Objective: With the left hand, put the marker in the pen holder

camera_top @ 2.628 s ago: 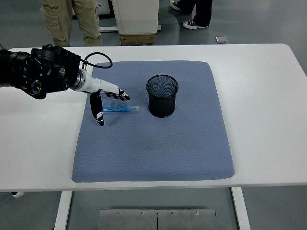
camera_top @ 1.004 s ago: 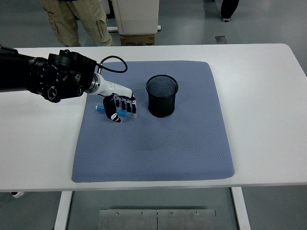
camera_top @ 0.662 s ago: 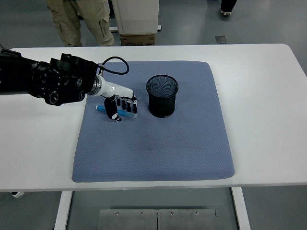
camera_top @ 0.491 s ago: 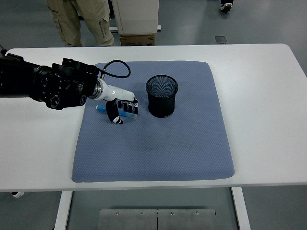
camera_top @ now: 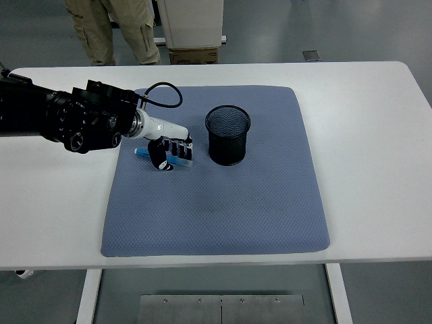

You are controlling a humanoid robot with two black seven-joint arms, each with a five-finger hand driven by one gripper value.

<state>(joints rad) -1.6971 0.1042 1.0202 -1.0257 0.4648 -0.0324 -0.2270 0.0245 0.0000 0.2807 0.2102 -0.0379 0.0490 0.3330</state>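
The left hand reaches in from the desk's left edge and is curled over the marker, fingers wrapped down across its barrel. The marker lies on the blue mat, near the mat's far left corner. Its long axis runs roughly parallel to the desk's near edge; one blue end protrudes to the left of the hand. The marker has not cleared the mat.

The pen holder stands upright on the mat, directly to the right of the hand and close to it, mouth open upward. The coming move presumably requires lifting, rotating the marker toward vertical and travelling right.
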